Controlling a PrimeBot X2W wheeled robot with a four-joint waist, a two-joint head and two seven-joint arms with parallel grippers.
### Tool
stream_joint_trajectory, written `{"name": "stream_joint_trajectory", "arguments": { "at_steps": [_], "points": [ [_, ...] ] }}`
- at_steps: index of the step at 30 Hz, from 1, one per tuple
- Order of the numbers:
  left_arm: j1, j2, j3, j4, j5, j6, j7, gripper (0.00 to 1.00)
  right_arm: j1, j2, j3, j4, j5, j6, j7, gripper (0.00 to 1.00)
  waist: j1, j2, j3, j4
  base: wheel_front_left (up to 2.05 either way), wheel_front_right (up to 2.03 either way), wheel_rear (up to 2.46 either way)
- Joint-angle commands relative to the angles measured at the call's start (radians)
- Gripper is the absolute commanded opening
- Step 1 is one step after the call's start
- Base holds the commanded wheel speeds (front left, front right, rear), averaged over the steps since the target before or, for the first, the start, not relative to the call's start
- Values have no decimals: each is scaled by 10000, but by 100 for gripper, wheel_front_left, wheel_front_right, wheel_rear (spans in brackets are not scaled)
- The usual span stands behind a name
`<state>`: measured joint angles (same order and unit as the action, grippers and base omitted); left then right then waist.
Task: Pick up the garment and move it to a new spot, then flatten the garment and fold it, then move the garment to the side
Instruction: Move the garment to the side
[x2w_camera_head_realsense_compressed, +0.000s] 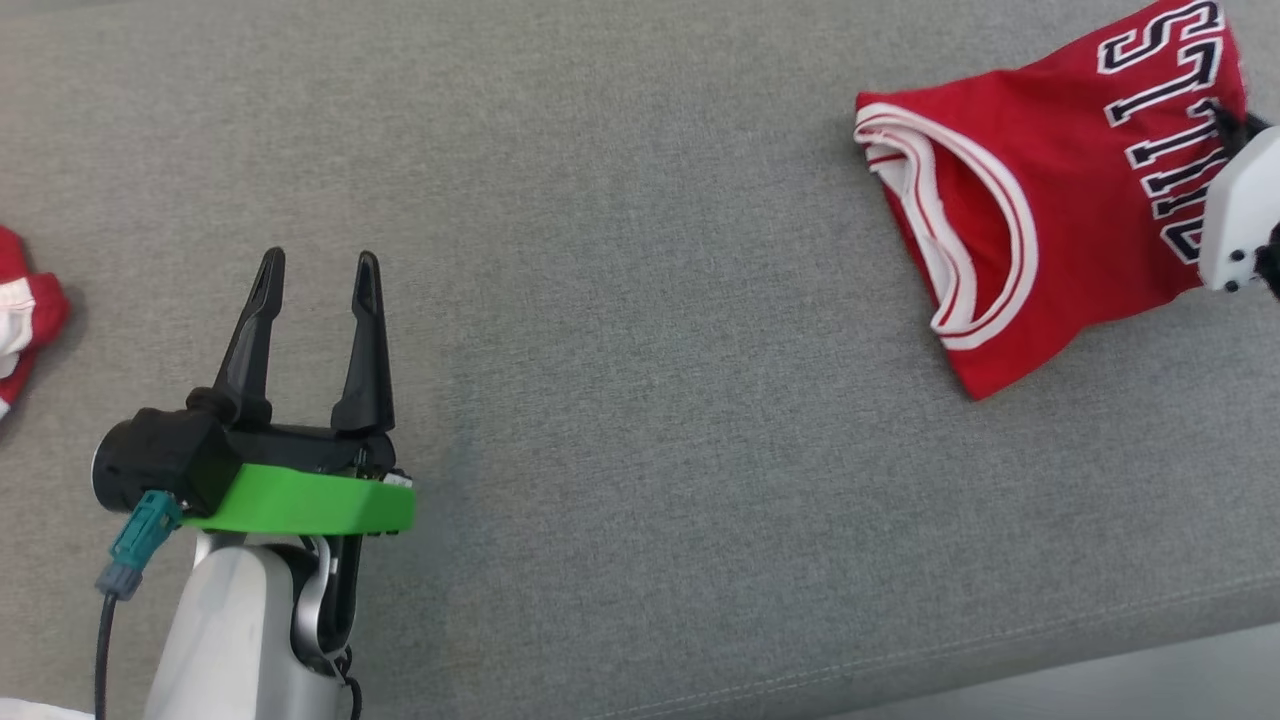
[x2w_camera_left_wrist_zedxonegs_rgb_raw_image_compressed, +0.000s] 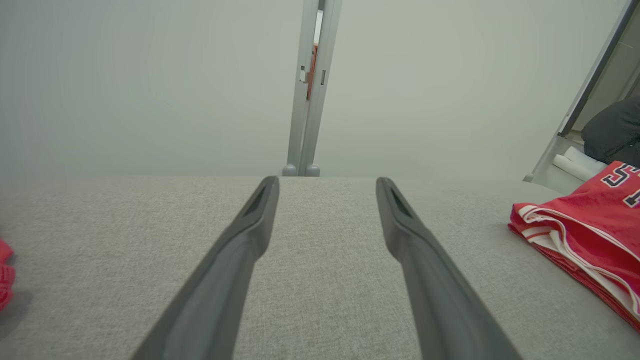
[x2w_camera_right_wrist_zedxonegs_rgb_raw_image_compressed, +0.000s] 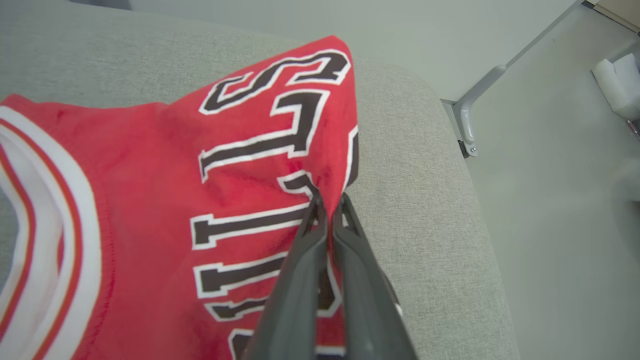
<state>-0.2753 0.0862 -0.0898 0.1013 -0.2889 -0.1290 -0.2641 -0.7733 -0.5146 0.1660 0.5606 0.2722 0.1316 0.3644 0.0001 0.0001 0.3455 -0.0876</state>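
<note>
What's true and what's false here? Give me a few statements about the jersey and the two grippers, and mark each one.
1. The right gripper is shut on the edge of the red jersey. True.
2. The left gripper also grips the jersey. False: its fingers stand open over bare surface, well apart from the jersey.
3. The jersey carries black letters outlined in white. True.
4. The jersey lies on a wooden table. False: it lies on a grey fabric surface.
5. Another red cloth lies at the far left of the head view. True.
</note>
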Motion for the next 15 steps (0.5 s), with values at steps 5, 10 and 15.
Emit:
{"name": "stream_joint_trajectory", "arguments": {
  "at_steps": [5,10,15],
  "points": [
    [-625,304,-394,-421,172,-28,1,100,-544,-663,-588,662,-517,-16,-640,0,-1,-1,1591,-869,0,0,0],
    [-1020,425,-705,-764,168,-28,1,100,-854,-1418,-1139,1139,-962,-16,-1193,0,-1,-1,2130,-525,0,0,0],
    [-1202,540,-777,-1145,223,-28,1,100,-1234,-1816,-1640,1535,-1494,-17,-1774,0,-1,-1,2510,-260,0,0,0]
  ]
}}
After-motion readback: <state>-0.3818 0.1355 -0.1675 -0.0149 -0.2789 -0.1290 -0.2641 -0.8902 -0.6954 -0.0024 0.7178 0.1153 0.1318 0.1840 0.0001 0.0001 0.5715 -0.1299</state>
